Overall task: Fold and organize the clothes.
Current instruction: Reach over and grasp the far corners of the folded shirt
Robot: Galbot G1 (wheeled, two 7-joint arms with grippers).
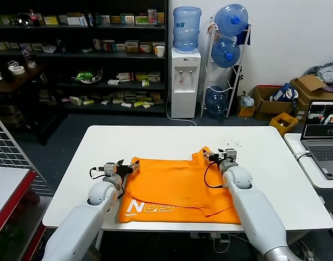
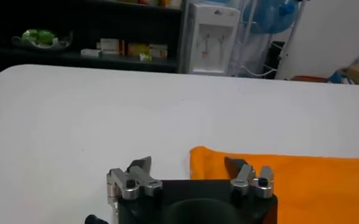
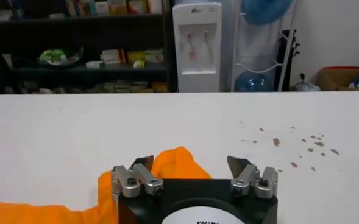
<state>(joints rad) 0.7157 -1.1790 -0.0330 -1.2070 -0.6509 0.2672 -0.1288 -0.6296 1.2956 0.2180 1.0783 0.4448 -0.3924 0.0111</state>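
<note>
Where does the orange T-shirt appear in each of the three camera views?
Head view: the orange T-shirt lies flat on the near half of the white table, between both arms.
Left wrist view: its corner shows just past the open left pincer.
Right wrist view: a raised fold sits at the open right pincer.
Shared landmark: the white water dispenser, standing beyond the table in all three.

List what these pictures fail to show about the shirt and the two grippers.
- T-shirt lettering: head view, near hem only, partly covered by a folded layer.
- T-shirt's neck: not visible in any view.
- Left gripper: left wrist view, open over the shirt's corner; contact with the cloth unclear.
- Right gripper: right wrist view, open; its own body hides the cloth beneath.
</note>
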